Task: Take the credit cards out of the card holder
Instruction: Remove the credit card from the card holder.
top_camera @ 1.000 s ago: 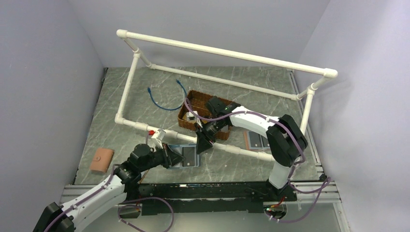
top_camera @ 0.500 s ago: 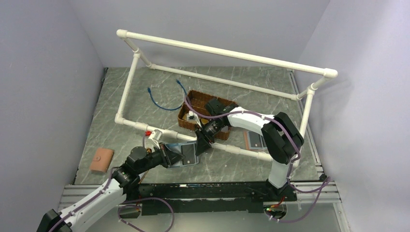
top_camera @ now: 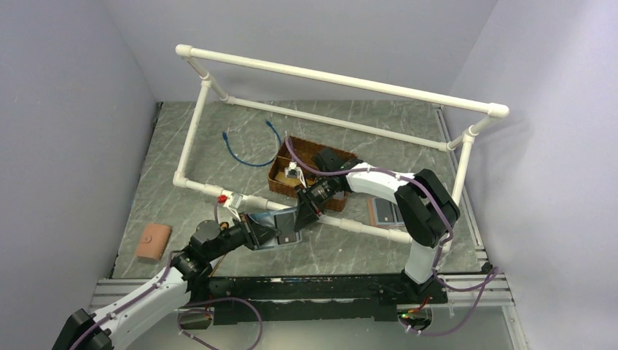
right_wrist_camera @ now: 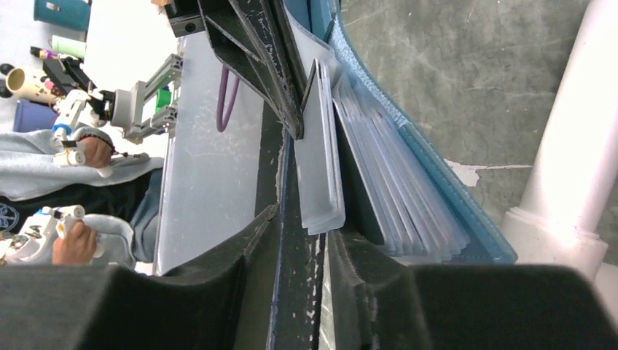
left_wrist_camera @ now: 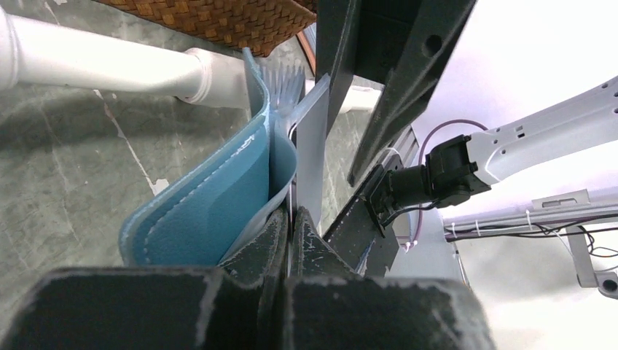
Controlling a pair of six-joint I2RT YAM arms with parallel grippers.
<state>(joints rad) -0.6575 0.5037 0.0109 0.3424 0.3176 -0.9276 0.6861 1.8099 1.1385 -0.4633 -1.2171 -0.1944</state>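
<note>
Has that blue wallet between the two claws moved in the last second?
Yes. The card holder was lying open and flat. It is now tipped up, its far edge closer to the white pipe.

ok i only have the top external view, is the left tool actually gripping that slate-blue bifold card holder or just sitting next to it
observer: gripping. in the left wrist view the left tool has its fingers pressed together on a thin inner layer of the slate-blue bifold card holder.
operator: and what's the right one got
observer: the right wrist view shows a thin pale-grey flat piece near the tips of the open fingers of the right tool, not pinched. can't tell if it's a card or a sleeve.
operator: anything left in the holder
observer: a fan of clear plastic sleeves lies against the blue cover. whether they hold cards is not visible.
</note>
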